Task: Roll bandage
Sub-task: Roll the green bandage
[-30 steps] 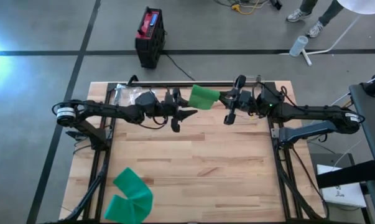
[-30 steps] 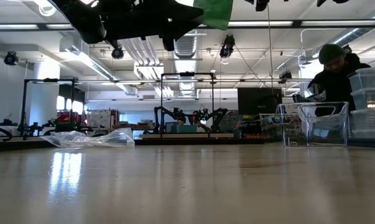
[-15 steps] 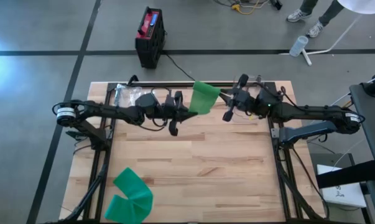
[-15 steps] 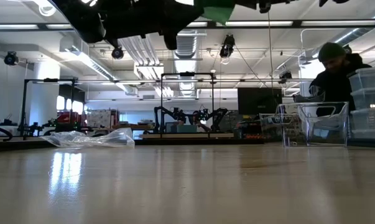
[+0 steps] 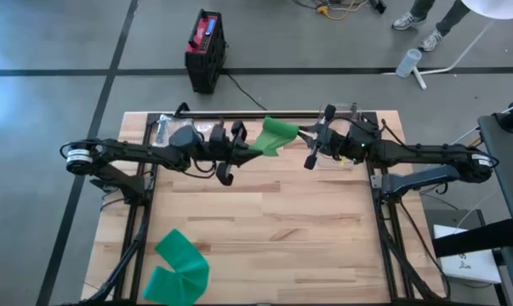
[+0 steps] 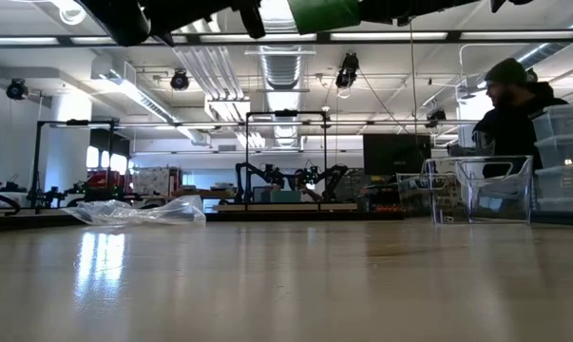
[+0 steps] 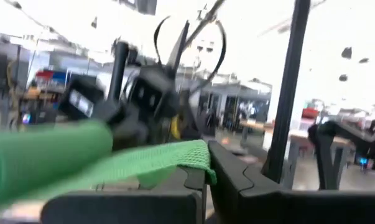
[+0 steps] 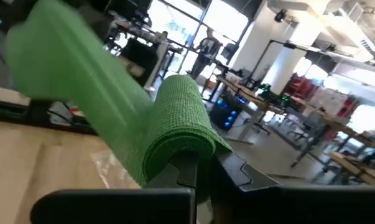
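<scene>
Left gripper [image 5: 244, 146] clamped on one end of the green bandage [image 5: 273, 136], right gripper [image 5: 311, 140] clamped on the other end, which is partly rolled. Bandage hangs in the air between them above the table's [image 5: 265, 212] far edge. Second green bandage [image 5: 177, 265] lies at the near-left corner.

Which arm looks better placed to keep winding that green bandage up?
Probably the right gripper: the rolled end of the green bandage sits at its fingers. The left gripper pinches the flat end.
</scene>
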Motion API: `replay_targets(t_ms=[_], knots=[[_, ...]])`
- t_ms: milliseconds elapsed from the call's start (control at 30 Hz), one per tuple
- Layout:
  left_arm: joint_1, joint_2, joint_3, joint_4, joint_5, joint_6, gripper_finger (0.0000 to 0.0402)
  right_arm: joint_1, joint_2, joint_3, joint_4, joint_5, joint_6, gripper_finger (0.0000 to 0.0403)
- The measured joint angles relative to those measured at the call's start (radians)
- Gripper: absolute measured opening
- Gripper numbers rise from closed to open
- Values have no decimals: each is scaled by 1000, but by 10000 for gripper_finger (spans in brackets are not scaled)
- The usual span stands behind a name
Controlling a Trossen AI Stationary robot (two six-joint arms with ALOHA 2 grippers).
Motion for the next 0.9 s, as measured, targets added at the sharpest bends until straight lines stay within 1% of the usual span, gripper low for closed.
replay_targets(t_ms=[167,333,367,533,667,800,900], knots=[[2,25,72,-37,0,6,0,0,42,0,-3,-50,58,9],[8,81,136,-92,-9,1,0,0,101,-1,12,-48,79,9],[14,85,144,-106,-26,1,0,0,106,-1,13,-46,79,9],[61,81,145,-114,-57,6,0,2,109,-1,1,-59,85,9],[87,81,144,-125,-105,14,0,2,103,-1,-34,-60,87,9],[92,80,142,-131,-98,4,0,2,102,-1,-71,-57,94,9],[78,64,144,-132,-52,-23,0,0,102,-1,-74,-38,94,9]])
